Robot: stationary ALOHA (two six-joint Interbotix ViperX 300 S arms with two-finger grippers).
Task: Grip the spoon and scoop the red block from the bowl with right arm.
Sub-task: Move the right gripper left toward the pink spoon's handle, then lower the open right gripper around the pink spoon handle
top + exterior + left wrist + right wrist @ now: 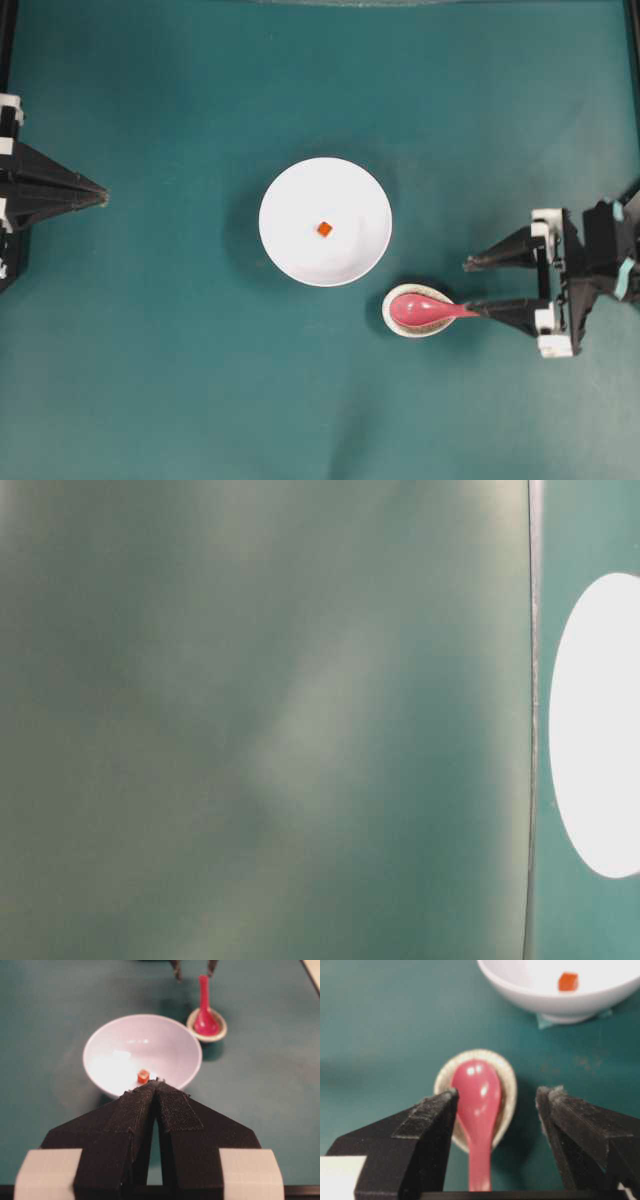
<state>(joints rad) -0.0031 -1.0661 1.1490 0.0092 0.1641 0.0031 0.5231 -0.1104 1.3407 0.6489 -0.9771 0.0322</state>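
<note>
Two pincers: my right pincer (495, 1102) is the working one; my left pincer (157, 1085) sits parked at the left edge of the surface (160, 400).
Right pincer state: spread as wide as it goes, holding nothing; in the wrist view the spoon's handle runs between the two fingers, closer to the one on the left of that view.
Left pincer state: tips pressed together, nothing between them, pointing toward the bowl.
Spoon location: the spoon (476, 1097) lies with its scoop cradled in the speckled rest (507, 1092), just beside the bowl, handle pointing back at my right arm.
Bowl location: the bowl (285, 190) stands mid-surface; its rim is near the rest but not touching it, as far as I can tell.
Block location: the red block (324, 229) sits alone near the bowl's centre.
Handling, spoon: glossy and hard-looking, so I judge it stiff, light and slippery; it could twist or skid between my pads if I pinch it off-centre.
Where to hold: the straight handle, behind the scoop and clear of the rest, squeezed across its narrow sides.
Handling, block: tiny and surely light; I expect it to slide or roll away from the scoop's lip against the smooth bowl.
Count: one spoon, one rest, one bowl, one block.
</note>
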